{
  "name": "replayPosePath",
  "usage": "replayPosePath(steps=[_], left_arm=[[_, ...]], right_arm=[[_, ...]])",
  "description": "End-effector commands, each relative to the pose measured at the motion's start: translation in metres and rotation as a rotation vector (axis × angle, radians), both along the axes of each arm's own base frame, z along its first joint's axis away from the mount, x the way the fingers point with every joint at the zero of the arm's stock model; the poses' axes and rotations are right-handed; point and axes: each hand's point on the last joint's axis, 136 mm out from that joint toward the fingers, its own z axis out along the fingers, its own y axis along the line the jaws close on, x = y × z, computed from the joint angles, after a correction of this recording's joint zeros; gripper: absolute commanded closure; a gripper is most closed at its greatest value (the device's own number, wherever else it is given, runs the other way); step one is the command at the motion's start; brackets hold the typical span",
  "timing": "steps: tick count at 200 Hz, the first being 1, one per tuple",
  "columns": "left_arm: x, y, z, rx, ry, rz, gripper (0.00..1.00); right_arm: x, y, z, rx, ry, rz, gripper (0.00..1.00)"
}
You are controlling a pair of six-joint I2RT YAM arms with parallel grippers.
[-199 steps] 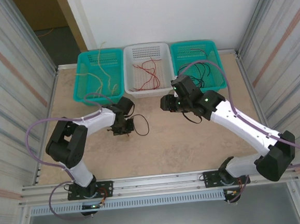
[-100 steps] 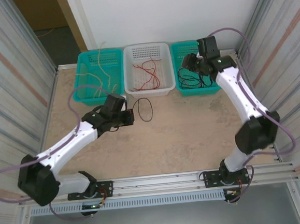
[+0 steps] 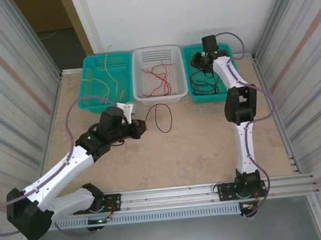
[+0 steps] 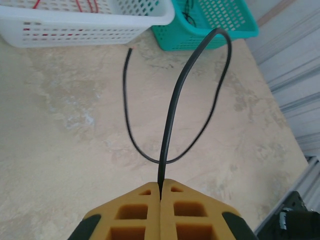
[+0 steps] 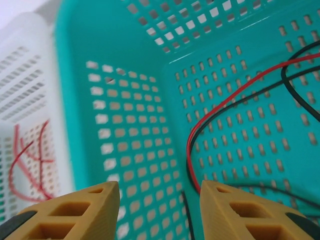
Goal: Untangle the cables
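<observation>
Left gripper (image 4: 160, 186) pinched closed on a black cable (image 4: 172, 107) looping over the table (image 4: 60, 140) beside the white basket (image 4: 75, 27), right gripper (image 5: 160, 194) open over the far-right teal basket (image 5: 125, 100) of cables (image 5: 235, 96)

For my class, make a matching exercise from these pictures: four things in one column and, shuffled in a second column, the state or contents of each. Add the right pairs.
Column 1
1. left gripper
2. right gripper
3. white basket
4. left teal basket

Column 2
A. holds pale tan cables
B. open, over the right teal basket
C. shut on a black cable
D. holds red cables

Pairs: 1-C, 2-B, 3-D, 4-A
</observation>
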Motion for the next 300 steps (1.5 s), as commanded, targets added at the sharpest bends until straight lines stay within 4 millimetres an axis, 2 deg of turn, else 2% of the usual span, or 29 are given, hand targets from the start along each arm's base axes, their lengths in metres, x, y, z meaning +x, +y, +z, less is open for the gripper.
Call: replayPosePath(steps=[1, 40, 105, 116, 143, 163, 179, 207, 242, 270, 300], left_arm=[[0.000, -0.010, 0.026, -0.070, -0.093, -0.051, 1.00], [-0.002, -0.013, 0.016, -0.075, -0.050, -0.059, 1.00], [-0.002, -0.012, 0.005, -0.055, -0.035, -0.053, 1.00], [-0.001, -0.013, 0.006, -0.058, -0.031, -0.055, 1.00], [0.000, -0.015, 0.006, -0.063, -0.027, -0.055, 1.00], [0.002, -0.017, 0.006, -0.064, -0.027, -0.059, 1.00], [0.004, -0.020, 0.007, -0.069, -0.025, -0.063, 1.00], [0.006, -0.021, 0.011, -0.087, -0.040, -0.053, 1.00], [0.006, -0.014, 0.016, -0.098, -0.059, -0.019, 1.00], [0.008, 0.001, 0.013, -0.059, -0.060, 0.052, 1.00], [0.009, 0.017, 0.023, -0.068, -0.084, 0.136, 1.00]], right_arm=[[0.011, -0.007, -0.022, 0.017, 0.038, -0.061, 0.54], [0.031, -0.002, -0.050, 0.024, 0.021, -0.057, 0.54], [0.040, -0.003, -0.088, 0.052, 0.042, -0.085, 0.59], [0.041, -0.004, -0.091, 0.057, 0.042, -0.088, 0.65], [0.042, -0.009, -0.090, 0.058, 0.040, -0.090, 0.89], [0.045, -0.009, -0.072, 0.050, 0.003, -0.066, 0.95], [0.046, -0.008, -0.048, 0.045, -0.033, -0.047, 0.98], [0.034, -0.010, -0.009, 0.029, -0.063, -0.034, 1.00], [0.007, -0.012, 0.040, -0.014, -0.101, -0.002, 1.00], [-0.019, -0.005, 0.093, -0.037, -0.165, 0.059, 1.00], [-0.054, 0.024, 0.158, -0.078, -0.259, 0.180, 1.00]])
